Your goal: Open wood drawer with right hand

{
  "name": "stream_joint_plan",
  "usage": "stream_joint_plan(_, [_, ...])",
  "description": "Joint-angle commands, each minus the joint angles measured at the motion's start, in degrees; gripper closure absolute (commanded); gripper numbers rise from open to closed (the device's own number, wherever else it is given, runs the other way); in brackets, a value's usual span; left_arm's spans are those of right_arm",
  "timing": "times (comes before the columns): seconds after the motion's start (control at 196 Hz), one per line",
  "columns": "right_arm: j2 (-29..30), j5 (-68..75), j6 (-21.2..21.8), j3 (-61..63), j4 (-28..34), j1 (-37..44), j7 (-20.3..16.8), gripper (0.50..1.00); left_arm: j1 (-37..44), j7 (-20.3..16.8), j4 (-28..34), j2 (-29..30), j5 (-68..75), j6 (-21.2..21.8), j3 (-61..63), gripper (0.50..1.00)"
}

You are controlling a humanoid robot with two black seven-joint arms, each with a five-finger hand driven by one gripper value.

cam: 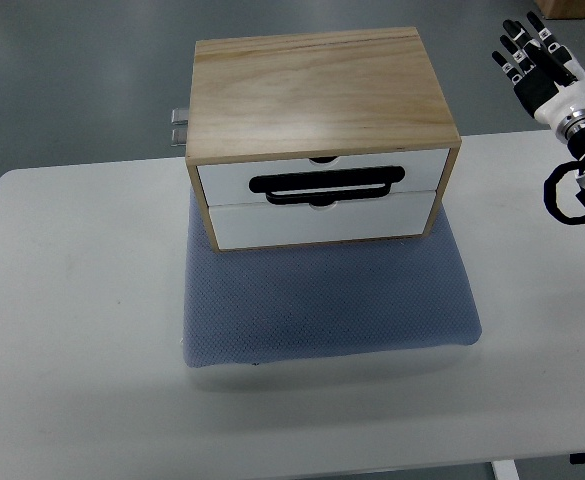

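The right hand (539, 57) is hanging in the air at the far right, fingers spread and holding nothing, well apart from the wooden box (317, 95). The box is sitting on a blue mat (332, 305) on the white table (72, 330), its two drawers (322, 195) facing me, both shut.

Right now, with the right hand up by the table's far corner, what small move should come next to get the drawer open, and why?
Probably swing the right hand left and down toward the black handle. The hand hangs open beside the wood drawer box, well clear of it, and both white drawer fronts sit flush, shut.
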Motion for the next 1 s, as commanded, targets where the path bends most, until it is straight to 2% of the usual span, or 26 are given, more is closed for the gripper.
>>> stream_joint_plan(0.0, [0.00, 0.00, 0.00, 0.00, 0.00, -0.04, 0.00, 0.556, -0.07, 0.05, 0.18, 0.00, 0.00, 0.02, 0.02, 0.500])
stream_joint_plan(0.997, [-0.09, -0.26, -0.70, -0.09, -0.08, 0.14, 0.00, 0.556, -0.07, 0.40, -0.17, 0.00, 0.00, 0.28, -0.07, 0.500])
